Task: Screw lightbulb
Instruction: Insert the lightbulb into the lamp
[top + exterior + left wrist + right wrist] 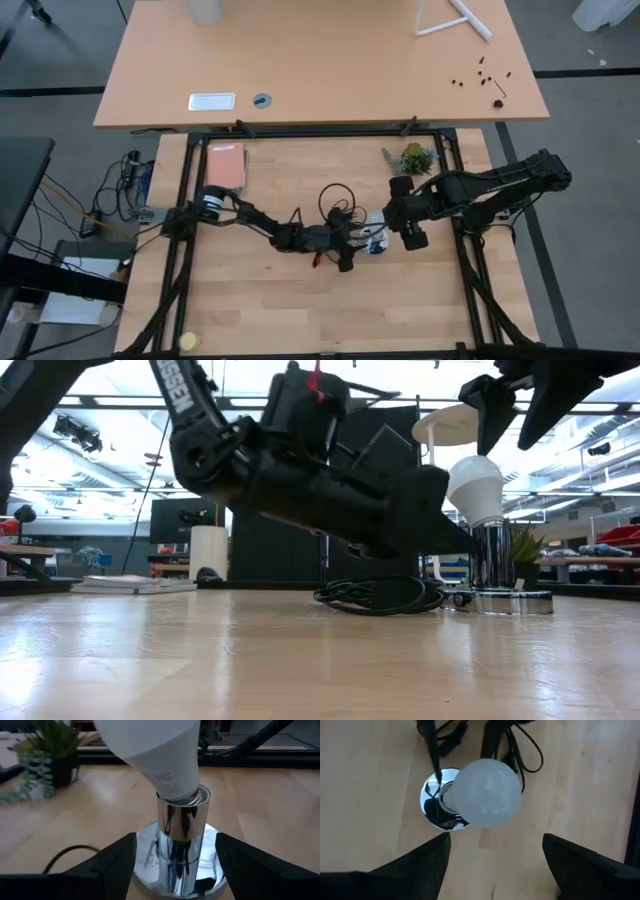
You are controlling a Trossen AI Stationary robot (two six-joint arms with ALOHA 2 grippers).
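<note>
Left gripper (pixel 176 865) straddles socket (pixel 177 837) under lightbulb (pixel 155 750).

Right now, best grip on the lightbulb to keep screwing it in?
Probably the lightbulb's round white dome, from straight above with the right gripper, which hangs open over it. The bulb stands nearly upright in the chrome socket, slightly tilted, threads showing. The open left gripper flanks the socket low.
</note>
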